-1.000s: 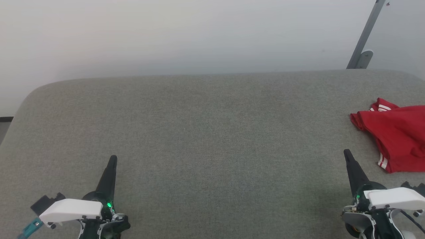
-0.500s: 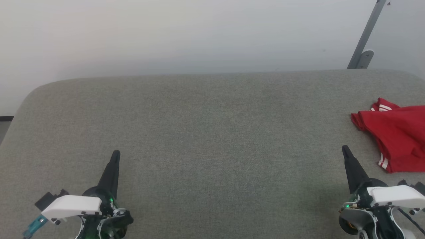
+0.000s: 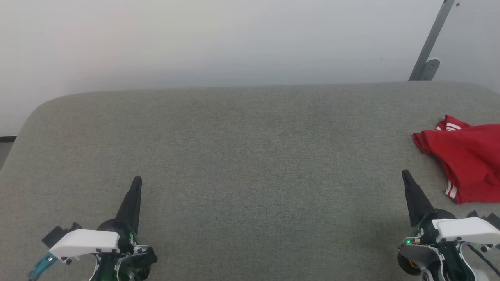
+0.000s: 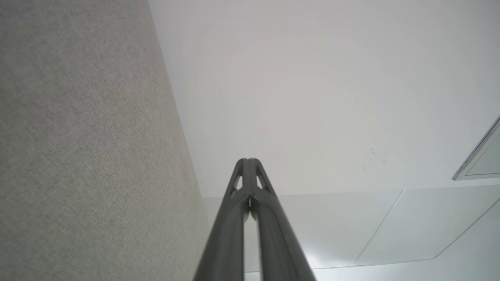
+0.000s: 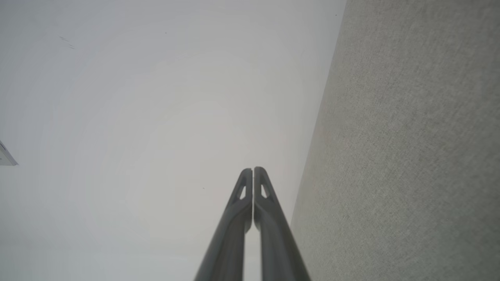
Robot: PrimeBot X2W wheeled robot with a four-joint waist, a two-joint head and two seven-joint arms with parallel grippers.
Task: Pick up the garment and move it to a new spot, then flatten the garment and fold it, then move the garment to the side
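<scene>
Two hands, both clenched and empty; your right hand (image 3: 406,175) sits just beside the garment (image 3: 466,160), which lies folded at the right edge of the surface (image 3: 250,156), ahead and to its right; your left hand (image 3: 136,182) is well apart.

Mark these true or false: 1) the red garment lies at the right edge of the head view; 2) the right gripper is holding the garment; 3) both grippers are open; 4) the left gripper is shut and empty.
1) True: the garment lies folded on the grey surface at the far right.
2) False: the right gripper sits apart from the garment, holding nothing.
3) False: both are shut, fingers pressed together in each wrist view.
4) True: the left gripper is shut with nothing in it.
</scene>
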